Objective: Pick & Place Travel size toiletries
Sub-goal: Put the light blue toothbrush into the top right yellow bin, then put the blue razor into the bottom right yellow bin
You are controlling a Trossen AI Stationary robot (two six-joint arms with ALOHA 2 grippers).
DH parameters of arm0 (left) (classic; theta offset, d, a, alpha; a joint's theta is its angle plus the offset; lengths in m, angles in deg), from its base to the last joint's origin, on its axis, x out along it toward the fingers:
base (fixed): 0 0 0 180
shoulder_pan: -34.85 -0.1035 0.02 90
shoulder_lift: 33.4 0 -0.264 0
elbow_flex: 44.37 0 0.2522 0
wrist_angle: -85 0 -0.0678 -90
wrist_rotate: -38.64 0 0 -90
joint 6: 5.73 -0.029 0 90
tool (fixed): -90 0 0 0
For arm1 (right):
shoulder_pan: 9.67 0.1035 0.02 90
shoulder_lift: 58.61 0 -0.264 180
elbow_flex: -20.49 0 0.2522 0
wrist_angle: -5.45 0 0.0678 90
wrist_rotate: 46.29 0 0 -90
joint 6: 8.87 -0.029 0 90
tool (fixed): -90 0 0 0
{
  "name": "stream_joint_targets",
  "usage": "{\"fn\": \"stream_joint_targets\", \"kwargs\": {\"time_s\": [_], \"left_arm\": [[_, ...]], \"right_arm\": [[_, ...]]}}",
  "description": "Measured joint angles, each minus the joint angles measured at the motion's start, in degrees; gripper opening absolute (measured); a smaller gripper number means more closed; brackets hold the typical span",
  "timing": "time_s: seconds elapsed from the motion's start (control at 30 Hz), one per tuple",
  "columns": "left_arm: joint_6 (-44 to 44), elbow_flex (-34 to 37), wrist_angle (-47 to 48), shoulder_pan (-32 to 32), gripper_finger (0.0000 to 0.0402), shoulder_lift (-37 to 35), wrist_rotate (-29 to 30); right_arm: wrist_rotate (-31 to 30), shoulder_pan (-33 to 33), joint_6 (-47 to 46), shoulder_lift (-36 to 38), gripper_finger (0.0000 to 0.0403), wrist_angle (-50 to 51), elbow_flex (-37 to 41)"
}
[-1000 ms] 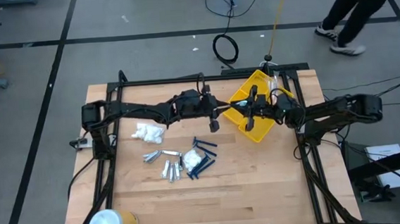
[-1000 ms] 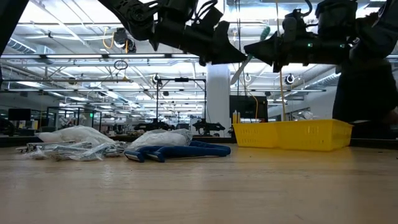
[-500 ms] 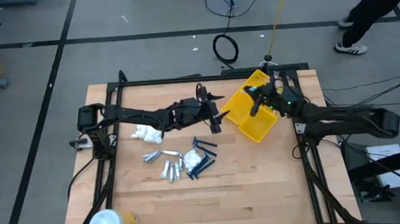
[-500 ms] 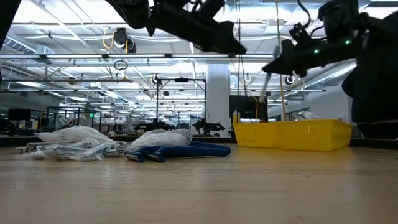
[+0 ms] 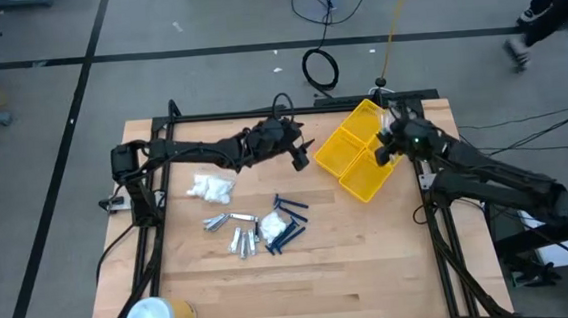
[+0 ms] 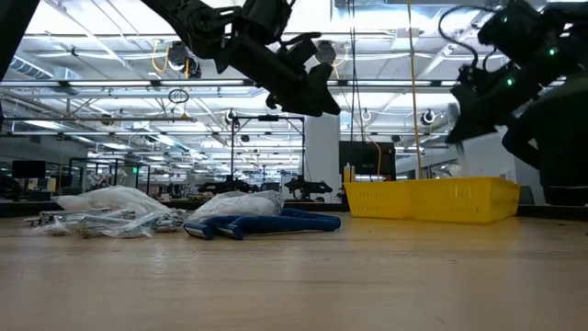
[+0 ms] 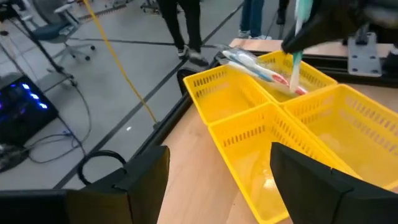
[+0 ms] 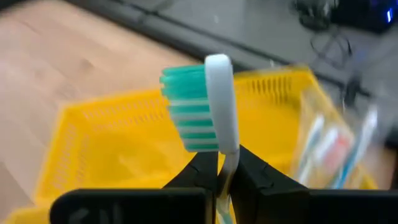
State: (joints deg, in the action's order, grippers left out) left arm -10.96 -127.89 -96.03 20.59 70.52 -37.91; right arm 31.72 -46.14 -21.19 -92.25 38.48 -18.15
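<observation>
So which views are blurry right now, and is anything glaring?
Right wrist view: the toothbrush in the right claw is sharp, the yellow bin behind it soft. Left wrist view: mild blur. Low view: bright ceiling lights silhouette both arms. High view: even light, soft shadows.

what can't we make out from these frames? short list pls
- Bin contents: low view shows only the yellow bin's wall.
- Toothbrush handle: right wrist view, hidden between the right gripper's shut fingers.
- Packets in the bin: right wrist view, blurred, labels unreadable.
- Silvery tubes: high view, too small to count.
- Left gripper: open, fingers cut off by the left wrist view's edge.
</observation>
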Motion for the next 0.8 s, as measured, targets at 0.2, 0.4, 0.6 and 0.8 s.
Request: {"fn": "stream_joint_targets", "kwargs": {"time_s": [0.2,0.4,0.6,0.8], "left_arm": [[0.24,0.00,0.02,-0.25,0.0254,0.00,-0.46],[0.22,0.00,0.11,-0.24,0.0253,0.00,-0.48],[0.22,0.00,0.18,-0.24,0.0253,0.00,-0.49],[-0.28,0.00,0.63,-0.24,0.0253,0.00,-0.50]], "right_arm": [[-0.28,-1.79,-2.65,-0.88,0.0011,0.30,3.59],[-0.26,-3.07,-6.62,-0.89,0.0038,0.42,4.74],[-2.50,-3.32,-7.82,-0.61,0.0096,0.32,4.74],[-3.35,-3.32,-7.72,1.32,0.0180,-1.37,4.76]]}}
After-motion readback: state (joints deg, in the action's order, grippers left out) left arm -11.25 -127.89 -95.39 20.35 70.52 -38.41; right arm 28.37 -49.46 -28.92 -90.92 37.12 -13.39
